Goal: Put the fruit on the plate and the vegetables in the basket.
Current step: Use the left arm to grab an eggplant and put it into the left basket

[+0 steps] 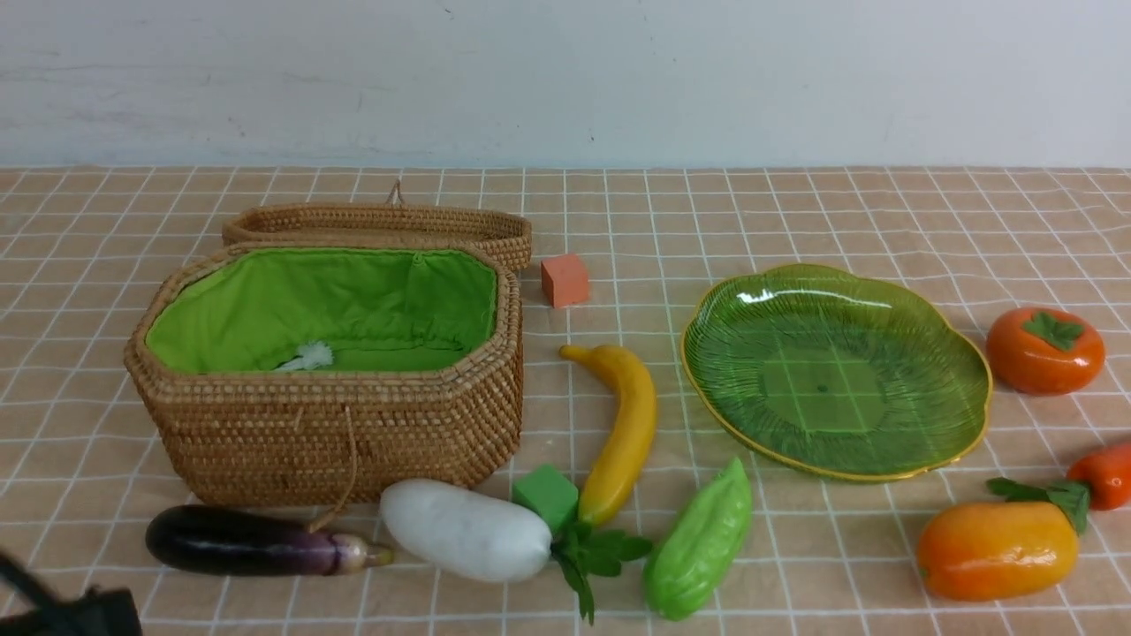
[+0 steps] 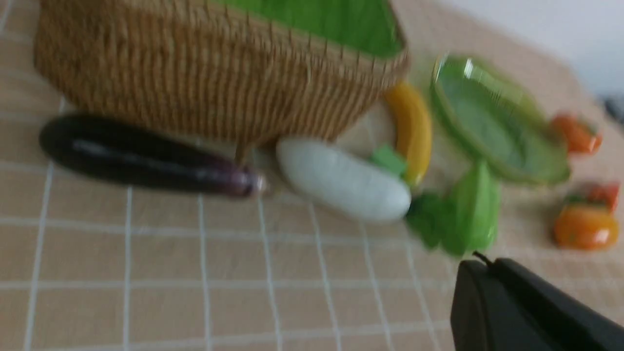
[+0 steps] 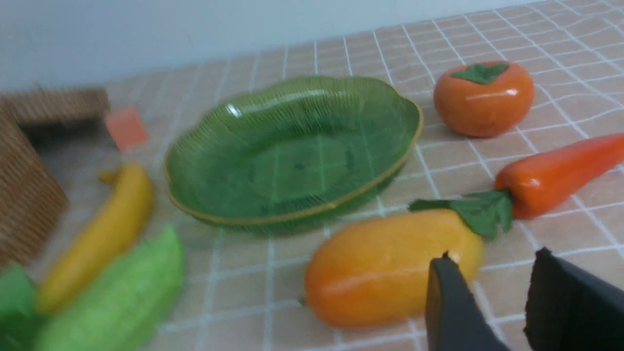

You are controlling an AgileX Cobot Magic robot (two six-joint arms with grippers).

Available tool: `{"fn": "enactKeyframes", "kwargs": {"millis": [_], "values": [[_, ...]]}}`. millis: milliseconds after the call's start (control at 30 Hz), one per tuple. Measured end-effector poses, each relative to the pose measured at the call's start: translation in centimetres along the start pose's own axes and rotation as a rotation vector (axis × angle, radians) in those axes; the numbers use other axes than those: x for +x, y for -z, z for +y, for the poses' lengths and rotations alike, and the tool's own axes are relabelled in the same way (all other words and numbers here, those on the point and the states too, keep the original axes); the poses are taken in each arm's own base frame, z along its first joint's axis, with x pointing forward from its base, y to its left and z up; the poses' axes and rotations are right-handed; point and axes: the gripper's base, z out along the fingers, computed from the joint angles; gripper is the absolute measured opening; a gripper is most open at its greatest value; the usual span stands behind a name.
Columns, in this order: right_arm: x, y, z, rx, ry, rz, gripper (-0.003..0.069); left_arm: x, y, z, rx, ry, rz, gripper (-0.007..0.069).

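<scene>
Okay, front view first. The basket (image 1: pixel 327 424) stands open at the left of the counter (image 1: pixel 795 221), a small white tuft (image 1: pixel 307 357) on its green lining and the woven lid (image 1: pixel 380 221) lying just behind it. Along its near wall I see the eggplant (image 1: pixel 247 541), then the radish (image 1: pixel 466 530) to its right. A green cube (image 1: pixel 546 495) is tucked between the radish and the banana (image 1: pixel 623 433), and the gourd (image 1: pixel 700 543) lies just beside the radish's leaves. An orange cube (image 1: pixel 565 280) sits farther back. The plate (image 1: pixel 835 371) is right of centre, and all three fruits lie on the counter outside it: the banana to its left, the persimmon (image 1: pixel 1045 350) to its right, and the mango (image 1: pixel 997 549) nearer me. The carrot (image 1: pixel 1100 475) lies at the right edge, its leaves reaching the mango's end.

Next, the left wrist view, which is blurred. The left end effector (image 2: pixel 512 302) shows as one dark mass, fingers pressed together with nothing between them, over bare counter near the gourd. The eggplant and radish lie against the basket's foot.

Lastly, the right wrist view. The right end effector (image 3: pixel 493 258) has its jaws apart with nothing between them, close to the mango's end and the carrot's leaves. The plate is beyond the mango.
</scene>
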Motion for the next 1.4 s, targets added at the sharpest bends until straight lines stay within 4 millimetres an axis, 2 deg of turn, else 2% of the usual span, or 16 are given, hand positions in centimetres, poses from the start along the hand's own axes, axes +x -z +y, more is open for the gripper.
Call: {"fn": "enactKeyframes", "kwargs": {"millis": [33,100,200,300,433,467,633,667,767,900,1067,1167,1200,1233,1333,1400], "values": [[0.0,0.0,0.0,-0.002,-0.018,0.000,0.0242,0.0,0.1,-0.1,0.001,-0.007,0.005,-0.0013],[-0.6,0.0,0.2,-0.034,-0.229,-0.066,0.0242,-1.0,-1.0,-0.4,-0.021,-0.050,0.133,-0.0013],[-0.8,0.0,0.3,-0.049,-0.337,-0.086,0.0232,-1.7,-1.9,-0.5,-0.020,-0.135,0.188,-0.0013],[-2.1,0.9,1.7,-0.098,-0.374,0.045,0.0188,-2.6,-2.8,-0.8,-0.007,-0.203,0.252,-0.0013],[-6.1,2.5,4.4,-0.202,-0.207,0.223,0.0134,-3.8,-3.7,-1.2,0.017,-0.271,0.313,-0.0013],[-6.2,2.6,4.6,-0.205,-0.193,0.258,0.0132,-3.8,-3.8,-1.2,0.019,-0.273,0.317,-0.0013],[-13.2,5.2,8.2,-0.384,0.138,0.466,0.0112,-4.4,-5.8,-1.5,0.099,-0.369,0.419,-0.0013],[-13.4,5.3,8.3,-0.389,0.149,0.472,0.0112,-4.4,-5.9,-1.5,0.103,-0.375,0.424,-0.0013],[-16.4,6.9,9.5,-0.465,0.316,0.507,0.0111,-3.6,-7.6,-2.0,0.183,-0.567,0.521,-0.0013],[-17.7,7.8,9.9,-0.526,0.415,0.454,0.0111,-2.6,-9.6,-2.0,0.222,-0.769,0.629,-0.0013],[-17.8,7.9,9.9,-0.574,0.457,0.445,0.0113,-2.5,-13.5,-0.2,0.133,-0.954,0.714,-0.0009],[-17.8,7.9,9.8,-0.579,0.468,0.448,0.0116,-3.1,-14.8,0.6,0.084,-1.057,0.736,0.0028],[-17.8,7.9,9.8,-0.581,0.473,0.449,0.0118,-3.7,-16.0,1.1,0.041,-1.141,0.743,0.0111],[-17.8,7.9,9.8,-0.581,0.473,0.449,0.0118,-3.8,-16.1,1.1,0.034,-1.156,0.744,0.0121],[-17.8,7.9,9.8,-0.583,0.477,0.449,0.0118,-4.4,-17.4,1.6,-0.008,-1.236,0.732,0.0261],[-17.8,7.9,9.8,-0.583,0.478,0.450,0.0118,-4.7,-18.5,2.2,-0.041,-1.311,0.726,0.0405]]}}
